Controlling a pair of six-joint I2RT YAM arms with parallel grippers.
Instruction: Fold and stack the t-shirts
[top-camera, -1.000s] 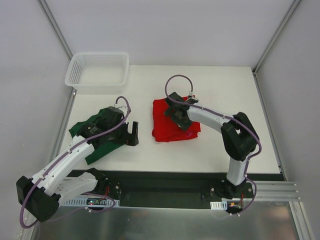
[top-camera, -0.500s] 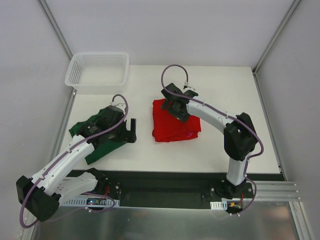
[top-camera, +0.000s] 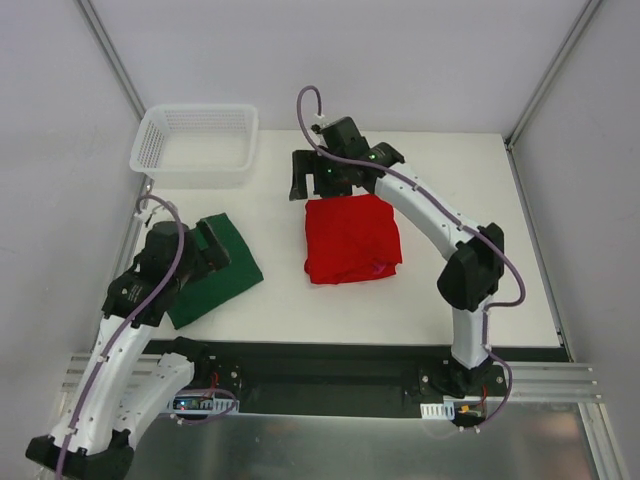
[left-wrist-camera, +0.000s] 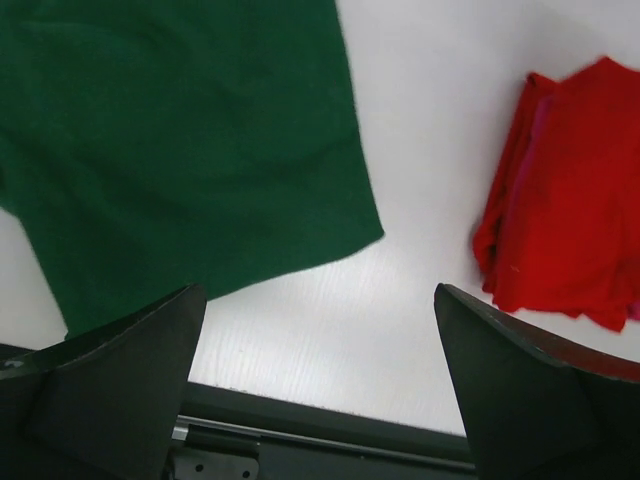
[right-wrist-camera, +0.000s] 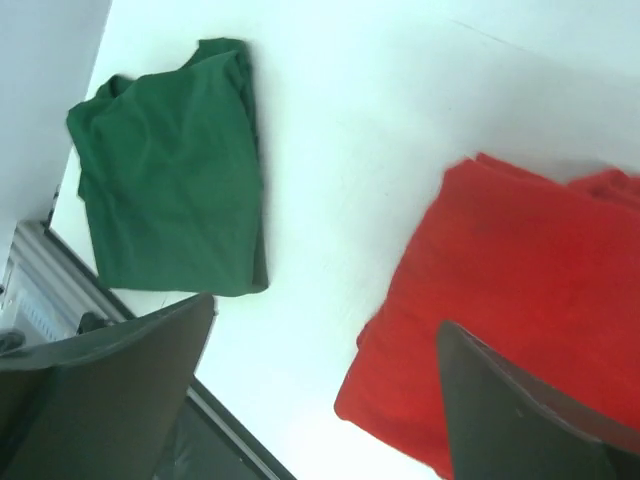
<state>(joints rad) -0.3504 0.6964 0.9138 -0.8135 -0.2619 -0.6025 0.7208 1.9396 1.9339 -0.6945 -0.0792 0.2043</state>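
Currently the green t-shirt (top-camera: 225, 285) lies just beneath the spread, empty left hand (top-camera: 218, 248), left of and apart from the red t-shirt (top-camera: 352, 238), which lies beside the equally spread right hand (top-camera: 310, 180).

Folded green shirt (top-camera: 235, 272), red shirt (top-camera: 352, 238) apart

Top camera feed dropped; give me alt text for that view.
The green t-shirt and red t-shirt lie folded, apart on the table, not yet stacked. The left arm hangs over the green one, the right arm past the red one's far edge, jaws open, empty. A white basket stands far left.
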